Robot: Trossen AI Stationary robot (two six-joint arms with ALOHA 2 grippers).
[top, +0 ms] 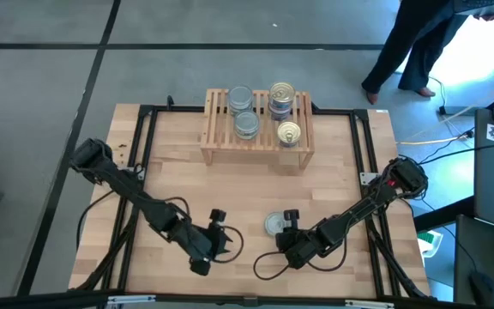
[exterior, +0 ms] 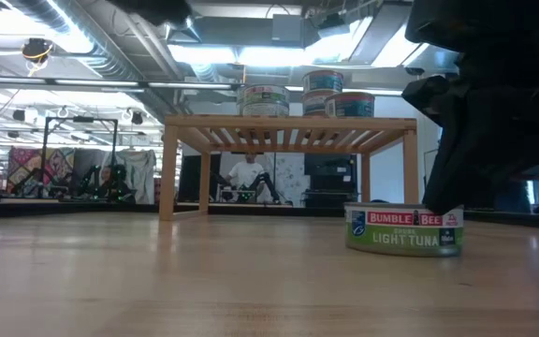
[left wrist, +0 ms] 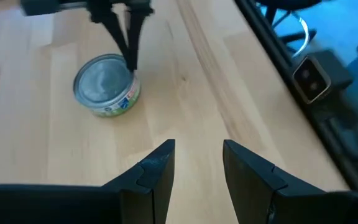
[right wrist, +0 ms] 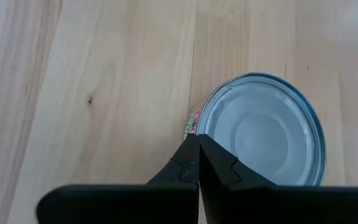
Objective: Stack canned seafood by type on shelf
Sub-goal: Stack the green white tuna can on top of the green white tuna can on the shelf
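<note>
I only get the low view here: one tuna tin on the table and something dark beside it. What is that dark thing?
Observer: That is the right gripper, fingers shut, its tips against the rim of the tuna tin.
Operator: Is it holding the tin?
Observer: No, the shut tips only touch the edge; the tin sits flat on the table.
Operator: Where is the other arm?
Observer: The left gripper is moving, part open, nearby, empty, pointing toward that tin.
Operator: What tops do the tins on the shelf have?
Observer: On the shelf, grey tops sit left, gold tops right.
</note>
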